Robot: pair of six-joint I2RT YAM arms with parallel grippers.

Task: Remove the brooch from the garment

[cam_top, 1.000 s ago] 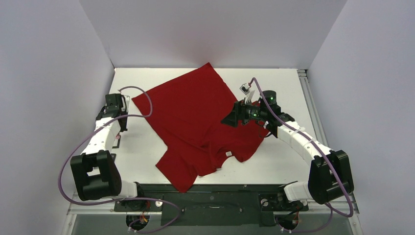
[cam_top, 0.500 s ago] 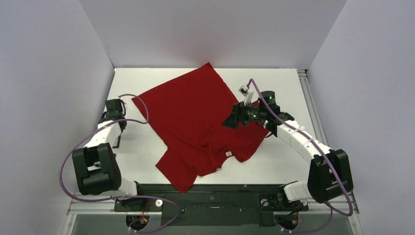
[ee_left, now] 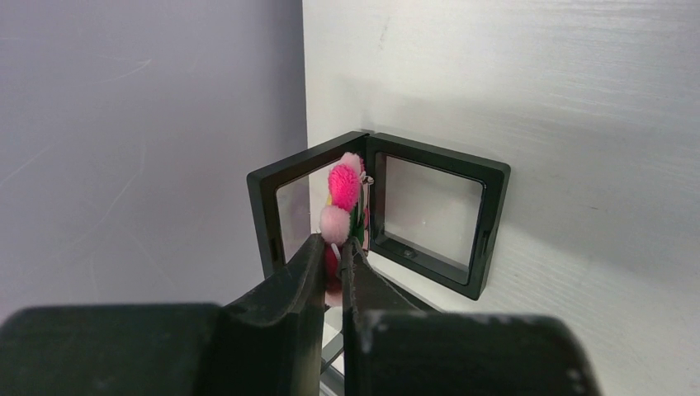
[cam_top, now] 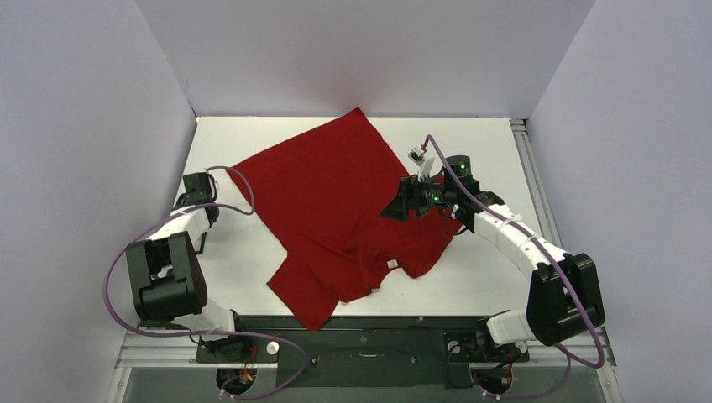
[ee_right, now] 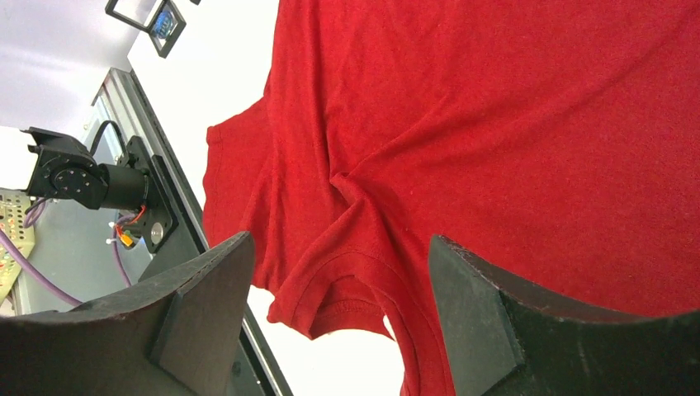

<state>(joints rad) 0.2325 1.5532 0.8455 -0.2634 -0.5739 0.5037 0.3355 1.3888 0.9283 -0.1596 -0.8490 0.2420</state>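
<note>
L gripper (ee_left: 335, 247) was pinched almost fully shut on the brooch (ee_left: 343, 188), gripping its lower end. The brooch was off the shirt (cam_top: 323, 193). It was held in the air just past the shirt's left corner, close to the side wall (ee_left: 124, 124) and not touching the cloth. In the L wrist view it showed edge-on, w/ its long axis running up and away from the fingertips and leaning a little right. Pink petals faced left and the greenish back faced right. An open black case (ee_left: 429, 210) stood on the same side of the shirt w/ its two halves spread like a book, the brooch in front of its hinge. Whether the brooch touched the case couldn't be told. R gripper (ee_right: 338, 247) hung over the shirt's right edge w/ fingers (ee_right: 206, 297) spread wide and nothing between them, red cloth showing through the gap. The shirt lay spread on the table (cam_top: 495, 277), set diagonally. One hem corner pointed at the far wall, and the neck w/ its white tag (cam_top: 392, 264) lay toward the arms' side, rumpled there.
</note>
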